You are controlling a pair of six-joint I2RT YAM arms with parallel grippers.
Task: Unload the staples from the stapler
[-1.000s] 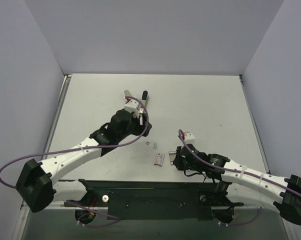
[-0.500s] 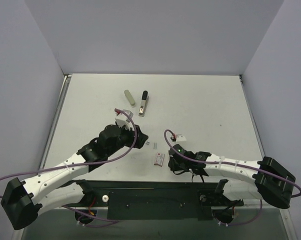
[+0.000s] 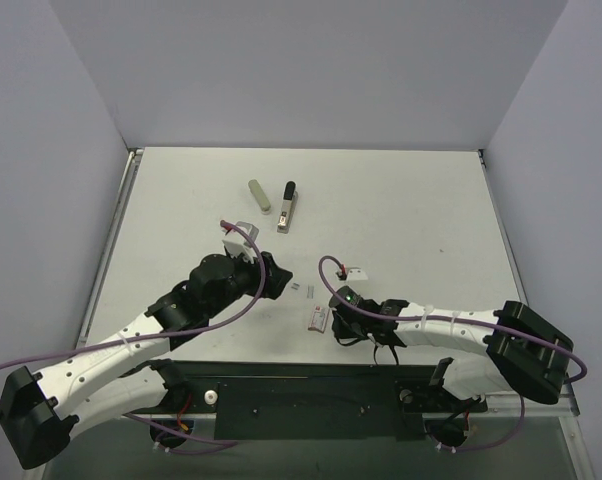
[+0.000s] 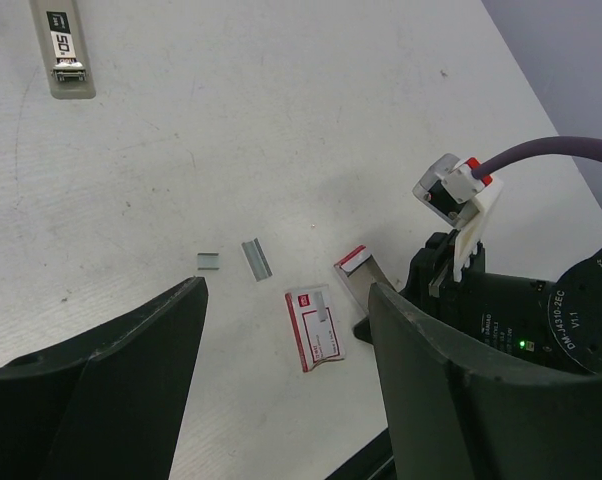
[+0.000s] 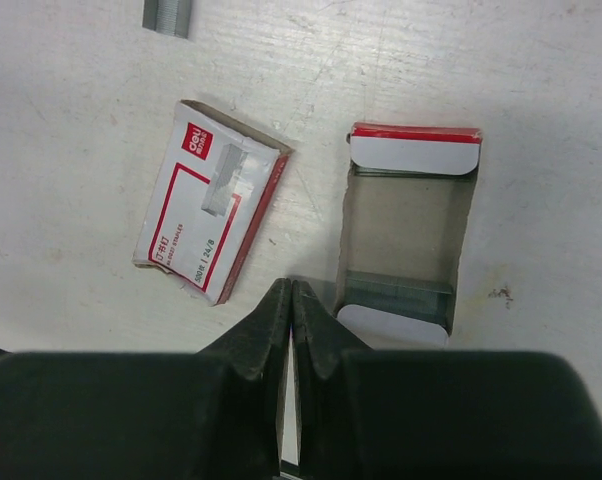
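The stapler (image 3: 286, 209), silver-grey with a black end, lies on the table at the back, free of both grippers; its silver end (image 4: 65, 45) shows at the top left of the left wrist view. Two short loose strips of staples (image 3: 301, 289) (image 4: 255, 258) lie mid-table. My left gripper (image 3: 277, 276) (image 4: 286, 292) stands open above the table near these strips, holding nothing. My right gripper (image 3: 334, 321) (image 5: 291, 287) is shut on nothing. Its tips rest at the near left corner of an open staple-box tray (image 5: 405, 228) that holds a row of staples (image 5: 395, 291).
A red-and-white staple box sleeve (image 3: 318, 318) (image 5: 210, 202) (image 4: 317, 329) lies just left of the tray. An olive-grey rounded bar (image 3: 259, 196) lies left of the stapler. One of the two loose strips (image 5: 168, 14) shows at the top of the right wrist view. The right arm (image 4: 526, 310) is close on the left gripper's right.
My left arm has drawn back from the stapler towards the near edge, leaving the stapler and the olive bar uncovered. My right gripper has slid left towards the staple box.
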